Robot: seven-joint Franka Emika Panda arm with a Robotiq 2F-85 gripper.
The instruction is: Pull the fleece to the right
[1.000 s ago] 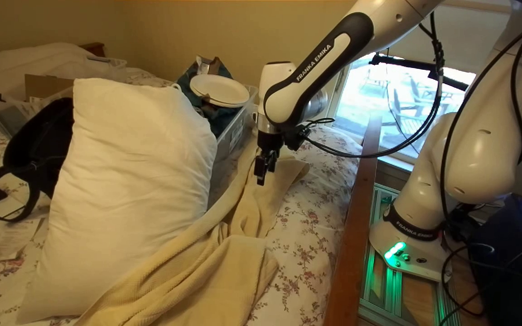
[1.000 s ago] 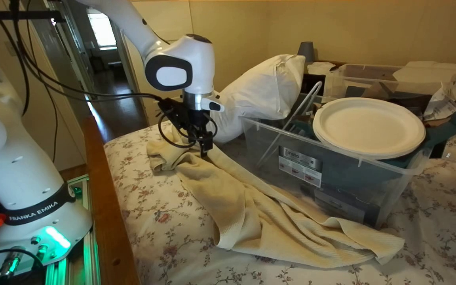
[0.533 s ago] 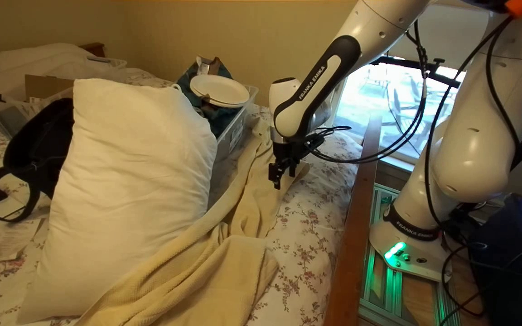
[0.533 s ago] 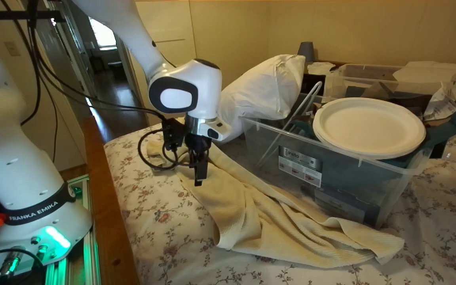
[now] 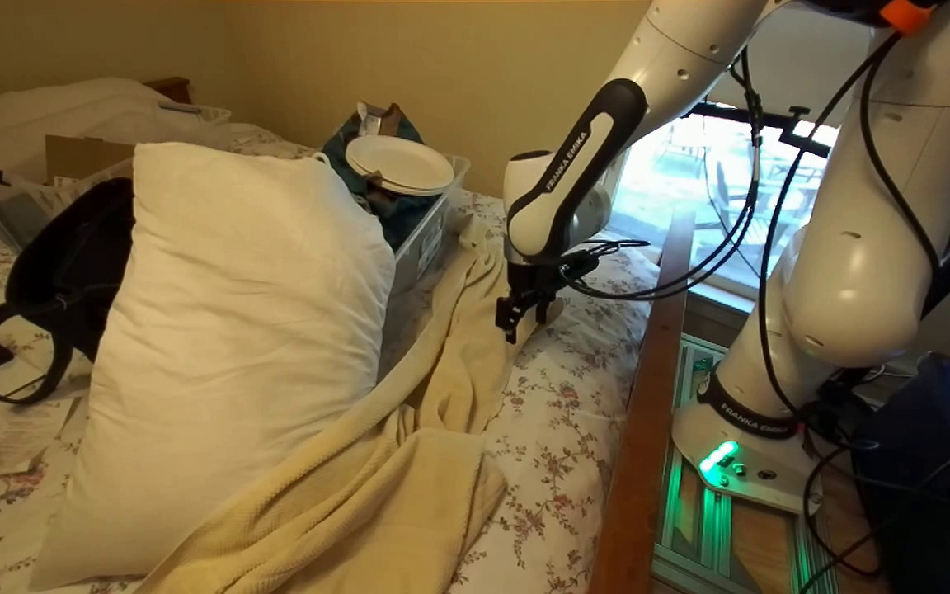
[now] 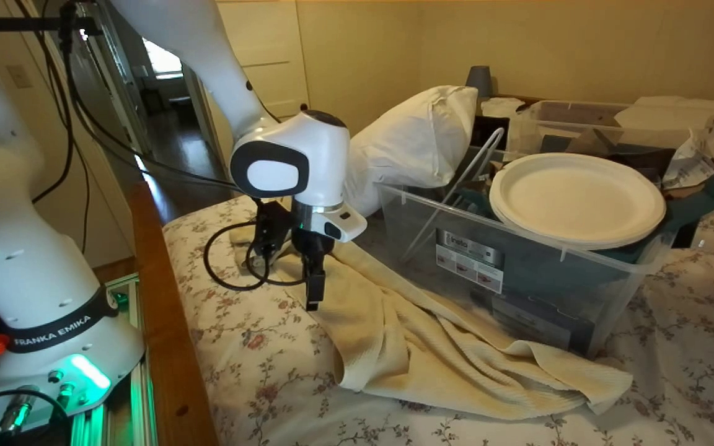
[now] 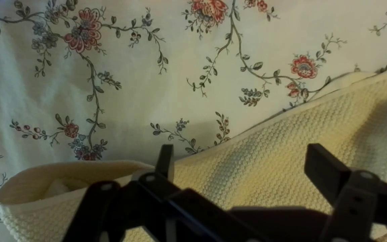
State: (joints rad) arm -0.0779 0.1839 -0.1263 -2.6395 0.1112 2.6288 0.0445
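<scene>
In the wrist view the gripper (image 7: 245,162) gapes wide, holding nothing. In an exterior view it has just sunk towards the left edge of the cream fleece blanket (image 6: 419,347), which lies unmoved, lower centre; the pull probably awaits a grasp.

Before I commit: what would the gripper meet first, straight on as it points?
Probably the fleece, near its edge: the gripper points roughly down at it, jaws open; any gap is hard to judge.
</scene>
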